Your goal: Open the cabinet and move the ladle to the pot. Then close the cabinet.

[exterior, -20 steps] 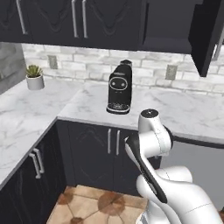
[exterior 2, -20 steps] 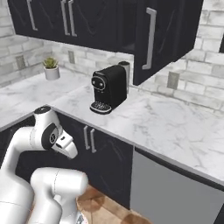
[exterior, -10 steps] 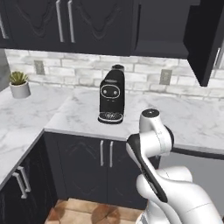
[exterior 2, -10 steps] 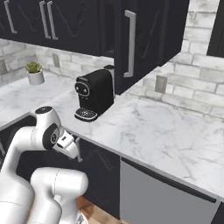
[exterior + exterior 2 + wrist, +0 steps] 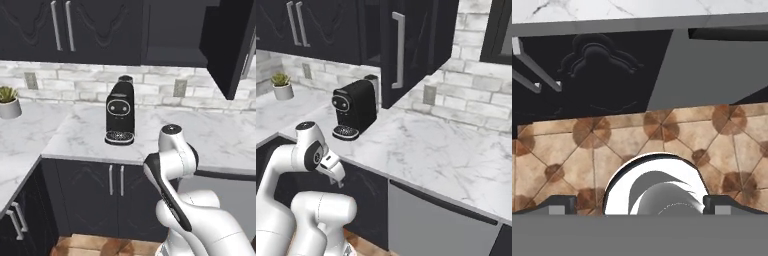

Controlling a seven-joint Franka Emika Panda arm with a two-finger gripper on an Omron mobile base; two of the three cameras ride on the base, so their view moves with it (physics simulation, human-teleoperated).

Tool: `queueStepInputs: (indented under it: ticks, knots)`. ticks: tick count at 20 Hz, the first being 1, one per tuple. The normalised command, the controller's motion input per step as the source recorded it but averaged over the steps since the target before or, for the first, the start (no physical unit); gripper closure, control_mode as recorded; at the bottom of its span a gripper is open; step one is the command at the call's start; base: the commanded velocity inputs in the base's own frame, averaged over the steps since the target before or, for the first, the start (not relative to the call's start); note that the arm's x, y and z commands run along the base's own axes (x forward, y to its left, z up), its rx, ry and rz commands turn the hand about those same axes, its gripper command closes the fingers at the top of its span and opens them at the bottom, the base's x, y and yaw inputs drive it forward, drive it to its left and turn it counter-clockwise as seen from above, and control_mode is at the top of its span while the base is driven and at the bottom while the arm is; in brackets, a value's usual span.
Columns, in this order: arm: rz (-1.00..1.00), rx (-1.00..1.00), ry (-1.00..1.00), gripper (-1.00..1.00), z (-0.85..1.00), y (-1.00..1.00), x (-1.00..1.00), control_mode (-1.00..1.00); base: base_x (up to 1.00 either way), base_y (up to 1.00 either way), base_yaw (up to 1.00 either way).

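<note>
The arm is folded low in front of the counter (image 5: pixel 85 137), with the gripper (image 5: pixel 640 204) pointing down at the tiled floor (image 5: pixel 677 132). In the hand view, the two fingertips (image 5: pixel 562 204) sit far apart at the left and right edges, with nothing between them.

The cabinet (image 5: pixel 406 47) hangs above the counter. One door stands swung out toward the robot, its long silver handle (image 5: pixel 400 50) vertical. The open compartment (image 5: pixel 175 30) is dark; its contents cannot be made out.

A black coffee machine (image 5: pixel 120 112) stands on the marble counter below the cabinet. A small potted plant (image 5: pixel 8 101) sits at the far left of the counter. Under-counter doors (image 5: pixel 97 192) with short handles are shut. A grey appliance panel (image 5: pixel 436 227) lies to their right.
</note>
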Motion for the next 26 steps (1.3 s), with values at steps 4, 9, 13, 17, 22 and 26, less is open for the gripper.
queueStepInputs:
  ticks: [4,9,13,17,22,26]
  knots:
    - [0.00,0.00,0.00,-1.00,0.00,0.00,0.00,1.00,0.19,0.30,-0.29]
    - [0.00,0.00,0.00,-1.00,0.00,0.00,0.00,1.00,0.21,0.33,-0.30]
    - [0.00,0.00,0.00,-1.00,0.00,0.00,0.00,1.00,0.30,0.35,-0.24]
    - [0.00,0.00,0.00,-1.00,0.00,0.00,0.00,1.00,0.34,0.24,-0.04]
    - [0.00,0.00,0.00,-1.00,0.00,0.00,0.00,1.00,0.44,0.12,0.00]
    - [0.00,0.00,0.00,-1.00,0.00,0.00,0.00,1.00,0.36,0.09,0.00]
